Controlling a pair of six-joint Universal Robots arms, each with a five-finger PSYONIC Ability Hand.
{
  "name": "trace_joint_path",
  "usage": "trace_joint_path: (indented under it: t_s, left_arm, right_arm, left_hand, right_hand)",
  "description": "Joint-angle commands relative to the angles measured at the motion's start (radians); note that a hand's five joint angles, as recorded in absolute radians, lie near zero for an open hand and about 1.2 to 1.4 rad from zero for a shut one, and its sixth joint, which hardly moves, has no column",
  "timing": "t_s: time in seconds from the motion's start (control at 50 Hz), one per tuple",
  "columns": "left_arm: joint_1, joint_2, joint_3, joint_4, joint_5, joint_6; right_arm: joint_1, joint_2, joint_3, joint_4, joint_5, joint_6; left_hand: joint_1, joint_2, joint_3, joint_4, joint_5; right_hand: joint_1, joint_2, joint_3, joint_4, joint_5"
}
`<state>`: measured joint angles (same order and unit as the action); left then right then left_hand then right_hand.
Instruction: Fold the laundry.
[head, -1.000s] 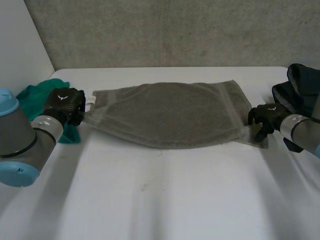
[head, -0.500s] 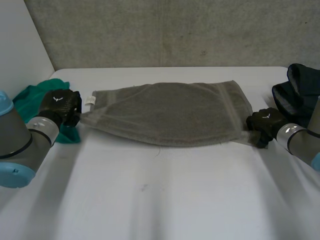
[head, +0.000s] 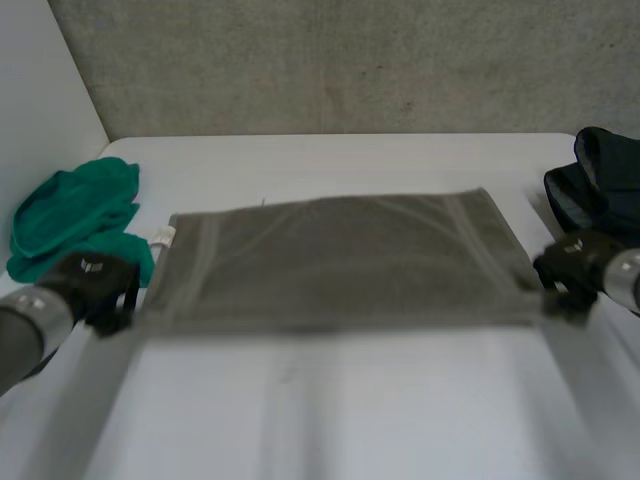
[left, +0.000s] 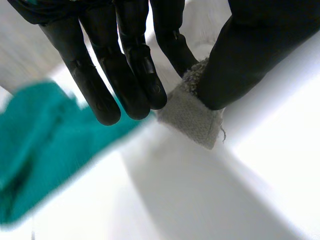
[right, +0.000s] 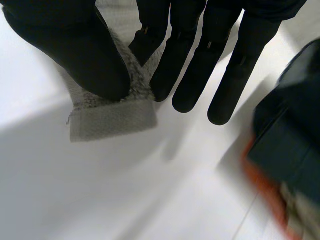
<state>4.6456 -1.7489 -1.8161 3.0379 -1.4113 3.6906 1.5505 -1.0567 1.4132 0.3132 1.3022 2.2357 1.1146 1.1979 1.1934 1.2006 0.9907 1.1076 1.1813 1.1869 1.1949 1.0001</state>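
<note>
The grey towel (head: 340, 260) is thick terry cloth with a rough, fuzzy pile, a flatter, tightly woven band along the hem and a loose thread at one corner. The left hand (left: 125, 55) and right hand (right: 195, 60) look like black plastic, smooth with a dull sheen. The table (head: 330, 410) is white, smooth and faintly glossy. The green cloth (head: 75, 210) is soft and matt, the dark garment (head: 600, 180) is matt fabric, and the wall (head: 350, 60) is rough, speckled grey

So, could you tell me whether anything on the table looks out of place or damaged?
Nothing stands out. The grey towel is stretched straight between the left hand and right hand, each pinching a near corner; the green cloth and dark cloth sit aside.
</note>
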Motion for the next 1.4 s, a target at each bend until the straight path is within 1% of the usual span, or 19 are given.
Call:
trace_joint_path:
  t_s: [0.02, 0.1, 0.2, 0.32, 0.4, 0.54, 0.56, 0.6, 0.62, 0.7, 0.74, 0.78, 0.86, 0.92, 0.96, 1.12, 1.22, 1.3, 1.4]
  left_arm:
    - [0.058, 0.095, -0.114, -0.278, 0.067, 0.199]
    - [0.035, 0.086, -0.105, -0.225, 0.11, 0.212]
    - [-0.013, -0.009, -0.01, -0.096, 0.088, 0.172]
    - [-0.056, -0.18, 0.205, 0.051, -0.018, 0.079]
    - [-0.082, -0.295, 0.341, 0.094, -0.083, 0.042]
    - [-0.131, -0.444, 0.524, 0.088, -0.113, 0.022]
    - [-0.143, -0.472, 0.555, 0.087, -0.113, 0.02]
    - [-0.156, -0.494, 0.583, 0.088, -0.12, 0.026]
    - [-0.166, -0.501, 0.603, 0.087, -0.129, 0.026]
    - [-0.171, -0.483, 0.604, 0.104, -0.155, 0.02]
    - [-0.166, -0.454, 0.583, 0.108, -0.149, 0.017]
    - [-0.16, -0.422, 0.545, 0.117, -0.135, 0.017]
    - [-0.153, -0.411, 0.485, 0.163, -0.052, 0.023]
    - [-0.153, -0.449, 0.48, 0.209, -0.003, 0.031]
    - [-0.153, -0.478, 0.488, 0.235, 0.005, 0.043]
    - [-0.153, -0.648, 0.641, 0.323, -0.014, 0.097]
    - [-0.146, -0.736, 0.796, 0.399, -0.026, 0.095]
    - [-0.157, -0.709, 0.822, 0.432, -0.06, 0.059]
    - [-0.171, -0.632, 0.755, 0.438, -0.074, -0.02]
  right_arm:
    - [-0.05, -0.088, 0.072, 0.282, 0.054, -0.173]
    - [-0.029, -0.086, 0.057, 0.207, 0.054, -0.15]
    - [0.022, -0.031, -0.019, 0.081, 0.055, -0.062]
    - [0.085, 0.102, -0.189, -0.087, 0.054, 0.097]
    - [0.109, 0.194, -0.299, -0.184, 0.069, 0.163]
    - [0.158, 0.333, -0.444, -0.23, 0.12, 0.151]
    - [0.175, 0.363, -0.477, -0.23, 0.144, 0.147]
    - [0.189, 0.385, -0.499, -0.235, 0.173, 0.14]
    - [0.204, 0.4, -0.517, -0.238, 0.211, 0.142]
    - [0.224, 0.388, -0.531, -0.262, 0.262, 0.153]
    - [0.224, 0.353, -0.513, -0.269, 0.246, 0.171]
    - [0.224, 0.313, -0.475, -0.272, 0.198, 0.185]
    - [0.224, 0.296, -0.436, -0.266, 0.106, 0.17]
    - [0.224, 0.334, -0.448, -0.255, 0.092, 0.148]
    - [0.227, 0.363, -0.467, -0.256, 0.098, 0.139]
    - [0.235, 0.549, -0.661, -0.359, 0.123, 0.16]
    - [0.234, 0.635, -0.782, -0.546, 0.157, 0.264]
    - [0.24, 0.624, -0.775, -0.66, 0.184, 0.314]
    - [0.247, 0.551, -0.679, -0.655, 0.172, 0.314]
  left_hand:
    - [0.282, 0.198, 0.203, 0.196, 0.231]
    - [0.282, 0.198, 0.203, 0.196, 0.231]
    - [0.282, 0.198, 0.203, 0.196, 0.231]
    - [0.282, 0.198, 0.203, 0.196, 0.231]
    - [0.282, 0.198, 0.203, 0.196, 0.231]
    - [0.282, 0.198, 0.203, 0.196, 0.231]
    - [0.209, 0.126, 0.13, 0.123, 0.159]
    - [-0.329, -0.412, -0.408, -0.415, -0.38]
    - [-0.94, -1.023, -1.019, -1.026, -0.991]
    - [-0.94, -1.023, -1.019, -1.026, -0.991]
    - [-0.94, -1.023, -1.019, -1.026, -0.991]
    - [-0.94, -1.023, -1.019, -1.026, -0.991]
    - [-0.94, -1.023, -1.019, -1.026, -0.991]
    - [-0.94, -1.023, -1.019, -1.026, -0.991]
    - [-0.94, -1.023, -1.019, -1.026, -0.991]
    - [-0.94, -1.023, -1.019, -1.026, -0.991]
    - [-0.94, -1.023, -1.019, -1.026, -0.991]
    - [-0.94, -1.023, -1.019, -1.026, -0.991]
    - [-0.94, -1.023, -1.019, -1.026, -0.991]
  right_hand:
    - [0.289, 0.215, 0.209, 0.201, 0.222]
    - [0.289, 0.215, 0.209, 0.201, 0.222]
    - [0.289, 0.215, 0.209, 0.201, 0.222]
    - [0.289, 0.215, 0.209, 0.201, 0.222]
    - [0.289, 0.215, 0.209, 0.201, 0.222]
    - [0.289, 0.215, 0.209, 0.201, 0.222]
    - [0.082, 0.008, 0.003, -0.005, 0.015]
    - [-0.51, -0.584, -0.589, -0.597, -0.577]
    - [-0.933, -1.007, -1.012, -1.02, -1.0]
    - [-0.933, -1.007, -1.012, -1.02, -1.0]
    - [-0.933, -1.007, -1.012, -1.02, -1.0]
    - [-0.933, -1.007, -1.012, -1.02, -1.0]
    - [-0.933, -1.007, -1.012, -1.02, -1.0]
    - [-0.933, -1.007, -1.012, -1.02, -1.0]
    - [-0.933, -1.007, -1.012, -1.02, -1.0]
    - [-0.933, -1.007, -1.012, -1.02, -1.0]
    - [-0.933, -1.007, -1.012, -1.02, -1.0]
    - [-0.933, -1.007, -1.012, -1.02, -1.0]
    - [-0.933, -1.007, -1.012, -1.02, -1.0]
